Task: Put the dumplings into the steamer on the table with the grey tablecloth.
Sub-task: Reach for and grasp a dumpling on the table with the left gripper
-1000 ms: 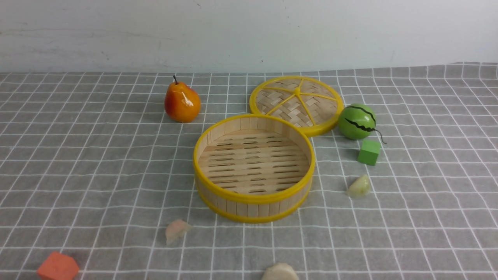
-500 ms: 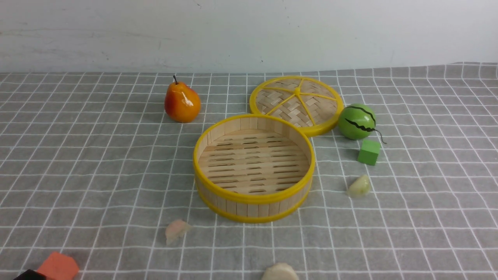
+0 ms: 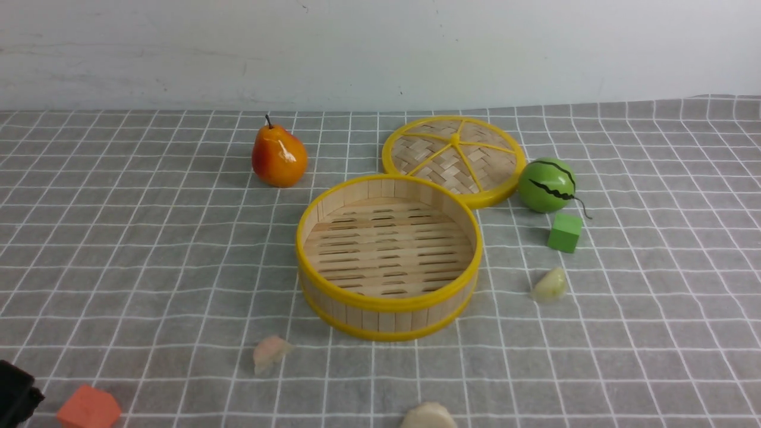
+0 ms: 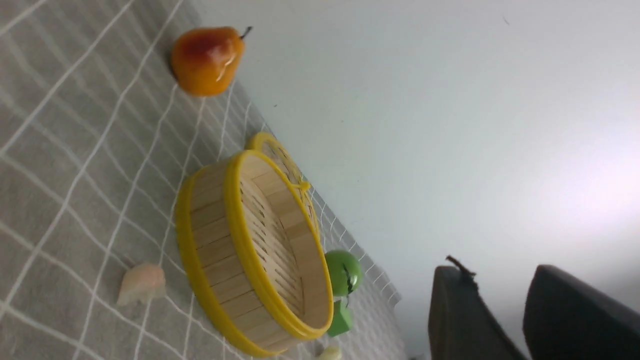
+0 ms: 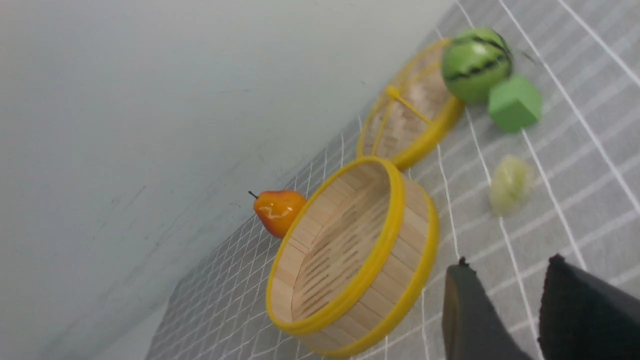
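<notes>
The steamer (image 3: 387,255) stands in the middle of the surface (image 3: 148,249), with the lid (image 3: 455,156) just behind it. All three dumplings lie outside it: the pink dumpling (image 3: 269,352) near its front left, the white dumpling (image 3: 428,416) in front, the green dumpling (image 3: 550,285) to its right, near the cube (image 3: 565,232). The left claw (image 4: 495,280) and the right claw (image 5: 507,272) are each spread a little, pinching nothing

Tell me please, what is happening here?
Nothing is held yet. The steamer is empty; the pink dumpling, the white dumpling and the green dumpling lie on the cloth around it. The left gripper and the right gripper are open and empty; the left arm shows at the near left edge, beside the orange block.
</notes>
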`<state>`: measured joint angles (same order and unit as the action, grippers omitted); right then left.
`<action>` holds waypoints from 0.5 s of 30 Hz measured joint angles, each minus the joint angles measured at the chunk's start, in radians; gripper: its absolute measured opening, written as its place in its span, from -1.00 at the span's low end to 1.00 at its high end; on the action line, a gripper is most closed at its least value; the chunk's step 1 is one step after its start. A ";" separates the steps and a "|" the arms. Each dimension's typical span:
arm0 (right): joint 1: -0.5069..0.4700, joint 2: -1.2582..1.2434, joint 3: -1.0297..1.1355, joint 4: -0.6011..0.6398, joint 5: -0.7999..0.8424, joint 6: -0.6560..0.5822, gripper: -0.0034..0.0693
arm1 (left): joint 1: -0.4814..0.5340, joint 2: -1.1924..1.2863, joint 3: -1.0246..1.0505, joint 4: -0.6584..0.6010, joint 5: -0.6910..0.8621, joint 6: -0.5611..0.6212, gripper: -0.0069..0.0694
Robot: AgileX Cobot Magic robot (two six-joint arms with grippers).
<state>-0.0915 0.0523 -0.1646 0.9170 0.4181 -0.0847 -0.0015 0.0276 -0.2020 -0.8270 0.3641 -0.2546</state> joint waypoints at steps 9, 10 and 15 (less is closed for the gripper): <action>0.033 0.410 -0.345 -0.231 0.124 -0.311 -0.96 | 0.000 0.418 -0.356 0.346 0.372 0.186 -0.86; 0.063 0.499 -0.405 -0.303 0.207 -0.324 -0.96 | 0.000 0.524 -0.453 0.426 0.487 0.213 -0.86; 0.146 0.681 -0.519 -0.401 0.383 -0.321 -0.96 | -0.007 0.742 -0.598 0.532 0.684 0.255 -0.86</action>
<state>0.0546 0.7336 -0.6836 0.5163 0.8014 -0.4058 -0.0081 0.7700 -0.8000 -0.2955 1.0481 0.0000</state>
